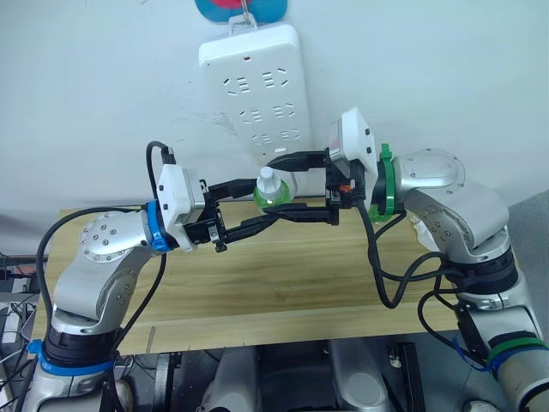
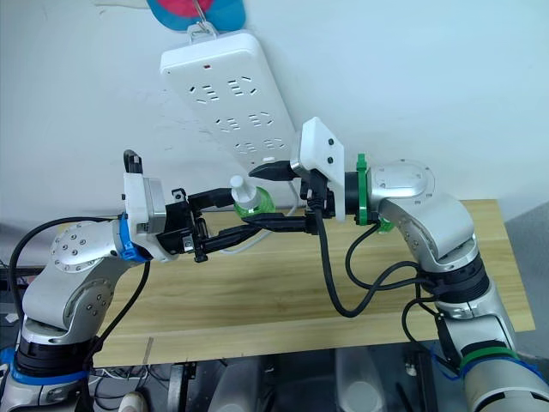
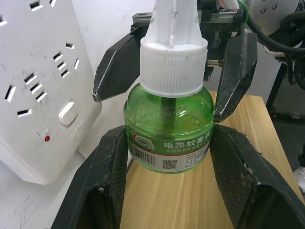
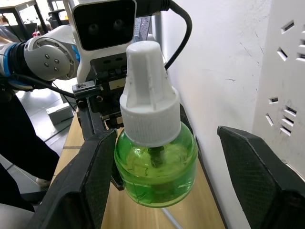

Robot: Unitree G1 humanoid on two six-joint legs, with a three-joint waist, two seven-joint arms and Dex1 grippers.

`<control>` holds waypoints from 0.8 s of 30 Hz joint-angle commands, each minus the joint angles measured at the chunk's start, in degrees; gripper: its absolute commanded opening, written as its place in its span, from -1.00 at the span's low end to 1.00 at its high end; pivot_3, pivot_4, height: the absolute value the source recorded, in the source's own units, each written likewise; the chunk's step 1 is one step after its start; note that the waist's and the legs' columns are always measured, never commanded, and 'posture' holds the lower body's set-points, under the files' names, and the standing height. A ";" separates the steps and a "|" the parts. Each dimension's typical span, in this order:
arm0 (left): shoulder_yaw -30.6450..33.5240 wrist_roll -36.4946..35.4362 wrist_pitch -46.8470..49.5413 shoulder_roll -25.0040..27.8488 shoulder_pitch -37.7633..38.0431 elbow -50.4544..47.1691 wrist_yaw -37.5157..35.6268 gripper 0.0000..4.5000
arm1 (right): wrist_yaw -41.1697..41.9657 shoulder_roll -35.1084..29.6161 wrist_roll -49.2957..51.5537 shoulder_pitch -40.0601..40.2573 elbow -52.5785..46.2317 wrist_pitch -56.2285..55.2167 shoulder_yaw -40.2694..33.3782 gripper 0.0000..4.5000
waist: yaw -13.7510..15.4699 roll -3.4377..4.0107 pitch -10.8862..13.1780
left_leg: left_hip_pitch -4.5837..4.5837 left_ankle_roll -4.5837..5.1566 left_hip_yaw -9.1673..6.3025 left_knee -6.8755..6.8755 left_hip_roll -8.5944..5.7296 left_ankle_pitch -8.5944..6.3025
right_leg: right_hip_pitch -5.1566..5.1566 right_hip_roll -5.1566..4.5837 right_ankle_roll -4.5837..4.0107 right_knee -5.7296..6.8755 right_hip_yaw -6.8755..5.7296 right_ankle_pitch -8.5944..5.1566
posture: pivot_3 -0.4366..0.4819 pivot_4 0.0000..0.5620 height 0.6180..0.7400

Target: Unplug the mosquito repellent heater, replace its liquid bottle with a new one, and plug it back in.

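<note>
- Left pincer (image 1: 262,204): clamped on the round body of a green liquid bottle (image 3: 167,130), one black finger (image 3: 108,176) pressed against each side, bottle upright and lifted above the tabletop (image 1: 283,275).
- Inside the bottle: clear green liquid, with a dark wick running up the centre into a white ribbed cap (image 3: 174,67) that narrows to a tall white tip.
- On the bottle front: a label with a small logo, a row of Chinese characters, a barcode and a QR code; print too fine to read further.
- Right pincer (image 1: 296,187): spread wide, reaching in from the opposite side, one finger (image 4: 86,181) just beside the bottle and the other well off it, neither gripping.
- Behind both pincers: a white power strip (image 1: 256,90) hanging on the wall, with rows of sockets, a white button and a small red light.
- Mosquito repellent heater: cannot tell where.
</note>
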 commanded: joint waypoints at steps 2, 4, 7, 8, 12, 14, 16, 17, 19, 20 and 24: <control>1.37 -0.58 -0.77 -0.36 0.81 -1.35 0.98 -0.01 | -1.50 0.33 3.35 0.53 -4.34 2.18 -2.48 0.57 | -0.02 0.00 0.00 | 0.00 0.00 0.00 0.00 0.00 0.00 | 0.00 0.00 0.00 0.00 0.00 0.00 | -0.44 0.35 1.00; 1.21 -0.31 -1.13 -0.53 0.87 -1.21 1.29 -0.01 | -2.35 0.46 4.01 0.61 -5.13 3.14 -2.73 0.57 | -0.03 0.00 0.00 | 0.00 0.00 0.00 0.00 0.00 0.00 | 0.00 0.00 0.00 0.01 0.00 0.00 | -0.45 0.36 1.00; 0.50 0.21 -1.42 -1.23 0.83 -1.15 1.86 -0.01 | -4.03 0.96 4.77 0.56 -6.39 4.62 -3.06 0.57 | -0.02 0.00 0.00 | 0.00 0.00 0.00 0.00 0.00 0.00 | 0.00 0.00 0.00 0.01 0.00 0.00 | -0.45 0.36 1.00; 0.27 0.35 -1.52 -1.45 0.81 -1.19 1.90 -0.01 | -4.53 1.14 4.98 0.50 -6.71 5.02 -3.10 0.57 | -0.02 0.00 0.00 | 0.00 0.00 0.00 0.00 0.00 0.00 | 0.00 0.00 0.00 0.01 0.01 0.00 | -0.45 0.36 1.00; -0.39 0.51 -1.66 -2.05 0.33 -1.06 1.63 -0.01 | -6.20 2.16 4.21 -0.33 -6.59 5.18 -2.04 0.57 | -0.05 0.00 0.00 | 0.00 0.00 0.01 0.00 0.00 0.00 | 0.00 0.00 0.00 0.02 0.00 0.00 | -0.47 0.37 1.00; -0.58 0.46 -1.56 -2.14 0.30 -1.25 1.48 -0.01 | -6.54 2.68 3.77 -0.66 -6.15 4.76 -1.55 0.57 | -0.06 0.00 0.00 | 0.00 0.00 0.01 0.00 0.00 0.00 | 0.00 0.00 0.00 0.02 0.01 0.00 | -0.47 0.37 1.00; -0.68 0.35 -1.38 -2.11 0.50 -1.64 1.39 -0.01 | -6.92 3.36 3.41 -1.13 -5.57 4.32 -1.18 0.57 | -0.09 0.00 0.00 | 0.00 0.00 0.01 0.00 0.00 0.00 | 0.00 0.00 0.00 0.02 0.01 0.00 | -0.46 0.37 1.00; -0.69 0.28 -1.33 -2.06 0.61 -1.82 1.32 -0.01 | -7.02 3.58 3.27 -1.28 -5.37 4.19 -1.08 0.57 | -0.13 0.00 0.00 | 0.00 0.00 0.01 0.00 0.00 0.00 | 0.00 0.00 0.00 0.02 0.01 0.00 | -0.46 0.37 1.00; -0.50 -0.06 -1.07 -1.90 0.85 -2.24 1.28 -0.01 | -7.10 3.84 2.66 -1.40 -4.92 3.79 -0.76 0.57 | -0.11 0.00 0.00 | 0.00 0.00 0.01 0.00 0.00 0.00 | 0.00 0.01 0.00 0.02 0.01 0.00 | -0.46 0.37 1.00; -0.43 -0.25 -0.90 -1.79 0.94 -2.49 1.25 -0.01 | -7.08 3.86 2.39 -1.40 -4.76 3.64 -0.69 0.57 | -0.10 0.00 0.00 | 0.00 0.00 0.00 0.00 0.00 0.00 | 0.00 0.00 0.00 0.01 0.00 0.00 | -0.44 0.38 1.00; 0.03 -0.90 -0.42 -1.41 1.52 -3.30 1.19 -0.01 | -7.13 3.78 1.54 -1.26 -4.16 2.99 -0.60 0.57 | -0.06 0.00 0.00 | 0.00 0.00 0.01 0.00 0.00 0.00 | 0.00 0.00 0.00 0.01 0.01 0.00 | -0.44 0.39 1.00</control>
